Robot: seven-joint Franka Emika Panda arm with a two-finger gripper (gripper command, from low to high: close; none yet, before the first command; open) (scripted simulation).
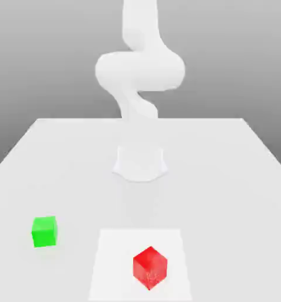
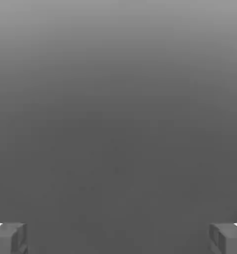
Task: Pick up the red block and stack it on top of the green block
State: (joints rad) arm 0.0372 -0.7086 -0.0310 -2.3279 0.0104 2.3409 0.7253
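Note:
The red block [image 1: 149,268] is a glossy cube sitting corner-on near the table's front edge, slightly to the exterior view's right of centre. The green block [image 1: 44,230], a bit smaller, rests on the table to the exterior view's left, well apart from the red one. In the hand view my gripper [image 2: 118,238] is open, its two grey fingertips [image 2: 11,238] spread wide with nothing between them, facing a plain grey background. The white arm [image 1: 139,71] rises from its base behind both blocks.
The white table [image 1: 225,177] spreads wide around the arm's base [image 1: 140,162]. A lighter square patch [image 1: 110,253] on the table lies under the red block. Bare surface separates the two blocks.

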